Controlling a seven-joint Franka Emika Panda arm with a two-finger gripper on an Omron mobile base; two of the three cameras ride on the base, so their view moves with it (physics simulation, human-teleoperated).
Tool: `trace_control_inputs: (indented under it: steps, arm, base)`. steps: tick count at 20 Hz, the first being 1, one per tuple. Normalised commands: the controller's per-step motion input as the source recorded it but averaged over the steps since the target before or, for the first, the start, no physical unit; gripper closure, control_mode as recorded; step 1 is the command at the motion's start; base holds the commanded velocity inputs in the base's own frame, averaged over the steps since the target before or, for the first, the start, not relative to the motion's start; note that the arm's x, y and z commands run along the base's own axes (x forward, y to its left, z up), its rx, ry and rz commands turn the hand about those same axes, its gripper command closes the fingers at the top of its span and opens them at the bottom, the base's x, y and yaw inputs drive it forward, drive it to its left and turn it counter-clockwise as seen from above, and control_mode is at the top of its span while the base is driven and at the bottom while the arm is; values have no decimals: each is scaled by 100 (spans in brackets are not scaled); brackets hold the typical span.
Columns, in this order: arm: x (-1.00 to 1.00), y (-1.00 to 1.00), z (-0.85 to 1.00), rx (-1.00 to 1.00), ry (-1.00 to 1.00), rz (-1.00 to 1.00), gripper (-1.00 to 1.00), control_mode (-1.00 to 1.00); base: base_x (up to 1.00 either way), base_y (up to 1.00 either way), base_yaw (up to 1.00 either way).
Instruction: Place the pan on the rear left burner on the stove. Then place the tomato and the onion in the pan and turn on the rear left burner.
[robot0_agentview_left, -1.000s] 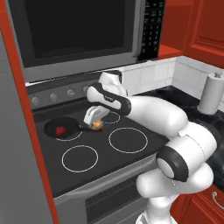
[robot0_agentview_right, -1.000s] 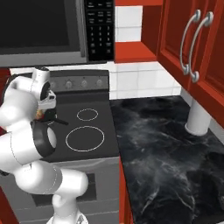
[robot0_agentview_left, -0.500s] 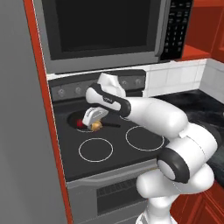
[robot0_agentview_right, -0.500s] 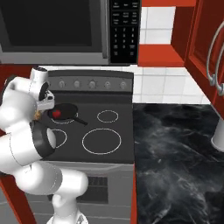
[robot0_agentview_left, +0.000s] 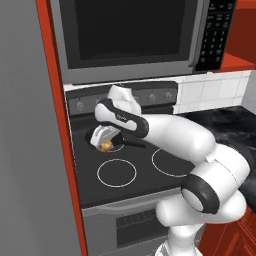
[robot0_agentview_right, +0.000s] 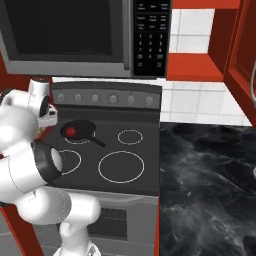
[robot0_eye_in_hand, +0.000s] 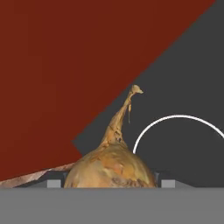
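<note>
One pan (robot0_agentview_right: 79, 130), one tomato (robot0_agentview_right: 71, 132), one onion (robot0_eye_in_hand: 111, 168), four burner rings, one microwave (robot0_agentview_right: 85, 37).

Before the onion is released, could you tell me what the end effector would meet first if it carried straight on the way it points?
The end effector, shut on the onion, points at the stove. Bare black glass near a white ring looks first, though depth is unclear.

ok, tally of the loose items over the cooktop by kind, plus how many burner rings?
Small round black frying pan: 1
Small glossy red tomato, in the pan: 1
Tan-yellow onion bulb with a pointed stem, held in the gripper: 1
White burner rings on the black glass cooktop: 4
Total: 3 loose items, 4 rings
</note>
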Motion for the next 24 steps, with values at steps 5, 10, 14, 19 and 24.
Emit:
trace_control_inputs:
  steps: [5,10,14,19,24]
  arm:
    - [0,0,0,0,0,0,100,100]
    - [0,0,0,0,0,0,100,100]
    - [-24,0,4,0,-10,0,100,-100]
    - [-19,0,-1,-3,-17,-2,100,-100]
    - [14,0,0,0,-8,-6,100,-100]
  base:
    - [98,-8,0]
    - [19,0,0]
    - [0,0,0]
    - [0,0,0]
    - [0,0,0]
